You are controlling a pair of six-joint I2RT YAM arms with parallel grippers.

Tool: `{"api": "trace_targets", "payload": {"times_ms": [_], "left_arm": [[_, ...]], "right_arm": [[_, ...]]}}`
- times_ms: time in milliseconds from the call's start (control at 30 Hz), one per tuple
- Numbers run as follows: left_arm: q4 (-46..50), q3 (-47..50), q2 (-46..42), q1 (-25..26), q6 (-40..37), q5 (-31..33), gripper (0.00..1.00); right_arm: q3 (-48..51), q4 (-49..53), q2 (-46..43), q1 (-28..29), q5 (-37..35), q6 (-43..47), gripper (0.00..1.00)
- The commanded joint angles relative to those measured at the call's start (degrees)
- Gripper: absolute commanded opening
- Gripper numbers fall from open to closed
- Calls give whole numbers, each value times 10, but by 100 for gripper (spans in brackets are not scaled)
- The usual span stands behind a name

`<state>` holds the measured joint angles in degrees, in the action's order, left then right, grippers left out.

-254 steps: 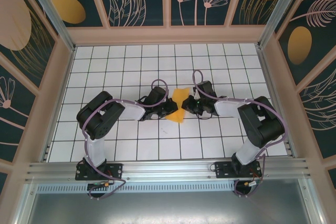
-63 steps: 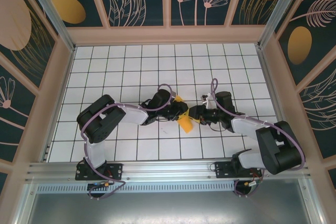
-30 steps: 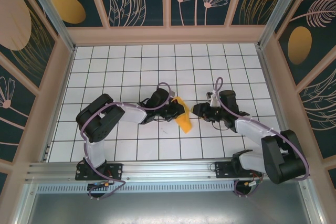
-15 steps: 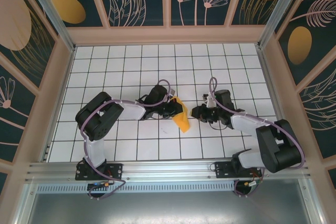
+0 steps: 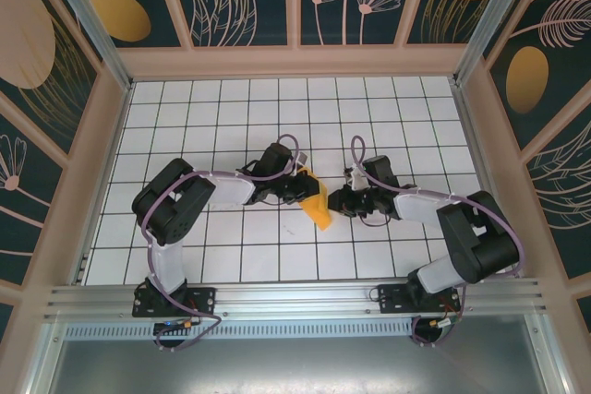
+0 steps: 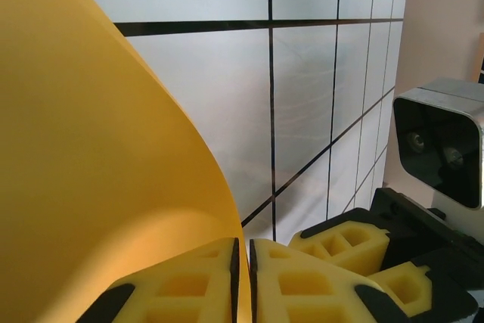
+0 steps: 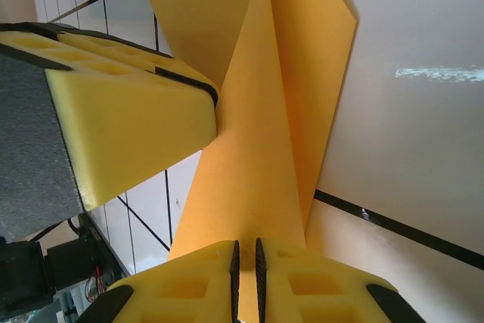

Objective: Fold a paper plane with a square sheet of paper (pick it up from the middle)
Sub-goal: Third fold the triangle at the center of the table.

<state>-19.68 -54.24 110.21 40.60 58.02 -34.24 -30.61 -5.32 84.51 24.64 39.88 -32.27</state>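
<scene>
Rightward of the paper half a second ago, the right gripper has closed the gap and now sits against the folded orange-yellow paper, its forearm swung in toward the middle of the table. The left gripper has barely shifted and holds its place on the paper's left side. The paper itself hangs between the two tools near the table's centre, a little toward the near edge, with its pointed end aimed at the near side. From the right wrist, the pads are drawn almost together with the paper running straight into the slit between them, but that tool is not yet clamped on the paper's edge. From the left wrist, the pads are likewise nearly together and the curved sheet sweeps down into their slit, but they are not pinching the paper either. The risk from here lies in taking two grips on one thin sheet: if the arms then drift apart or twist against each other, the paper may tear or wrinkle. If either pinch is shallow, the edge could slip out and the fold lines would lose their alignment. The foam fingers also stand very close, so a small overshoot could knock them together.
</scene>
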Motion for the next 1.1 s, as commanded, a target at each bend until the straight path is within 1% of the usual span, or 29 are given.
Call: {"api": "trace_targets", "payload": {"times_ms": [0,133,167,233,300,333,400,533,667,767,867,900,1067], "left_arm": [[-9,2,-17,-3,12,0,26],[-6,14,-35,-2,16,5,29],[-16,22,-40,-2,22,2,27],[-19,29,-45,-2,29,-1,27],[-20,34,-48,-1,34,-6,32],[-24,39,-51,2,36,-7,33],[-28,45,-55,5,39,-8,31],[-28,55,-59,13,41,-7,33],[-82,73,-58,20,67,-22,33],[-93,69,-52,28,70,-27,33],[-86,68,-48,30,67,-26,30],[-80,66,-49,31,63,-24,27],[-27,57,-52,31,29,-10,18]], "right_arm": [[-14,-6,3,5,-9,0,18],[-12,-11,3,6,-8,-2,18],[-12,-13,3,6,-7,-4,18],[-13,-17,3,6,-5,-6,18],[-13,-20,3,7,-5,-8,18],[-13,-20,4,7,-5,-8,18],[-13,-23,5,7,-6,-10,19],[-13,-24,5,8,-8,-13,19],[-15,-23,4,9,-8,-14,19],[-17,-24,7,8,-9,-13,19],[-21,-25,8,8,-9,-15,19],[-22,-26,9,8,-9,-16,19],[-23,-27,8,8,-11,-18,19]]}}
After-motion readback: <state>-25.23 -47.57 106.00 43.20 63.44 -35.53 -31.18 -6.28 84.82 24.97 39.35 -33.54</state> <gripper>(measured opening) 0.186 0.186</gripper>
